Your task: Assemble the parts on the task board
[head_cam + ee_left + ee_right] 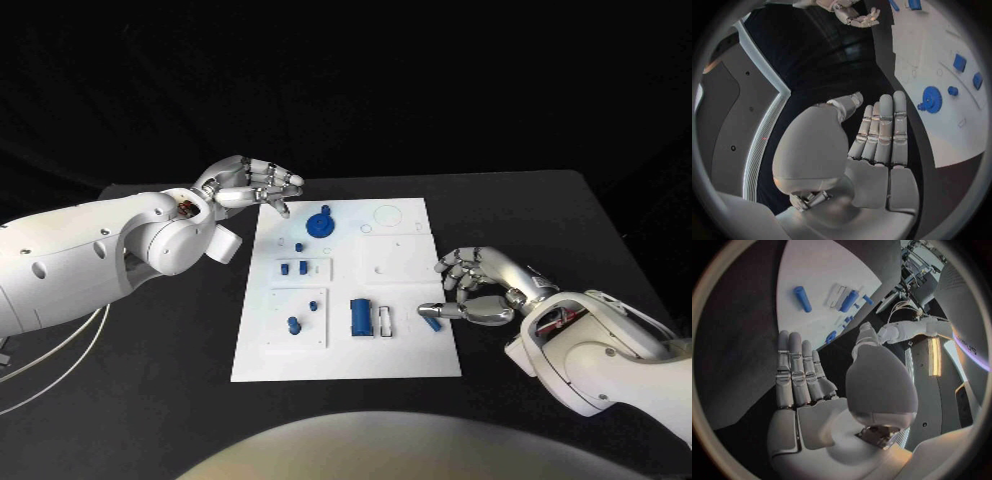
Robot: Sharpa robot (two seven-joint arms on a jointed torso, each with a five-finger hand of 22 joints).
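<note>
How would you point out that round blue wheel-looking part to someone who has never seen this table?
Start at the white task board in the middle of the black table. Go to its far end, beside the left hand. The blue gear lies there, the only round, disc-shaped blue part; the others nearer the robot are small blocks and cylinders.

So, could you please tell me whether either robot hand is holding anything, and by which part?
Nothing is held: the left robot hand and the right robot hand both hover empty by the task board.
</note>
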